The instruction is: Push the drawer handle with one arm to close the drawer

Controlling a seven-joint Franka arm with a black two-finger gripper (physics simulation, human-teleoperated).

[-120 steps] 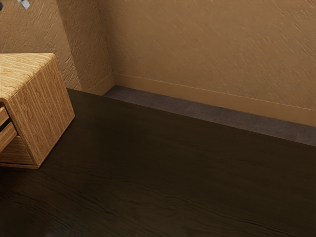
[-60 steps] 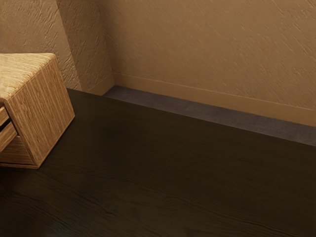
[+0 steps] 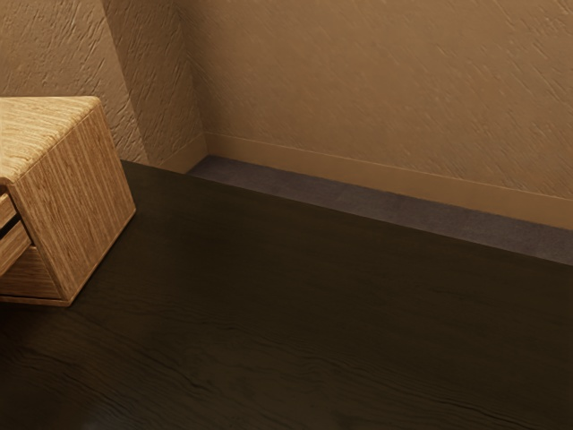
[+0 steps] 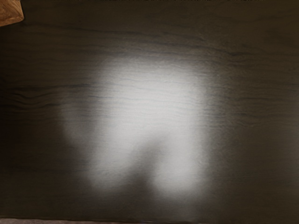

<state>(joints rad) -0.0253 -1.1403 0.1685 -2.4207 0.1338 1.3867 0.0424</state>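
Though open (partly), the drawer apart from the jaws.

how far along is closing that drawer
Done: no closing yet. In the exterior view a drawer juts from the wooden cabinet, though the lower drawer looks shut. In hand: probably the approach, as the wrist view looks down on the dark tabletop, with a wooden corner near its edge. Left: reach the handle and push until the jutting drawer sits flush.
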